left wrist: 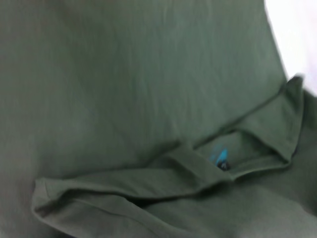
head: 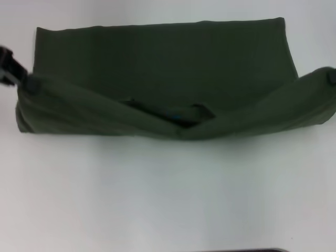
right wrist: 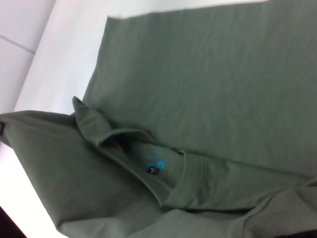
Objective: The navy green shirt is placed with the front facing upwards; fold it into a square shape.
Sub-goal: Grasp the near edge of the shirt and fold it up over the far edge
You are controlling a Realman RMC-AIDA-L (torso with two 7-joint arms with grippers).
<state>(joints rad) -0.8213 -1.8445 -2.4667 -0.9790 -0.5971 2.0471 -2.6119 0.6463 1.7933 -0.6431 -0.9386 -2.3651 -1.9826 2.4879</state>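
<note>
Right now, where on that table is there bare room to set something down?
The wide white stretch of table in front of the navy green shirt is bare. The shirt fills the far half, with the left claw and right claw at its ends.

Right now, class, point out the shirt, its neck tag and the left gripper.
shirt [head: 157, 58]: head view, on the flat far panel.
neck tag [right wrist: 154, 166]: right wrist view, on its blue mark inside the collar.
left gripper [head: 16, 71]: head view, at the shirt's corner.

shirts: 1 navy green shirt [head: 157, 58] | neck tags: 1 [right wrist: 154, 167] | grippers: seemingly 2, left gripper [head: 10, 65], right gripper [head: 331, 76]
</note>
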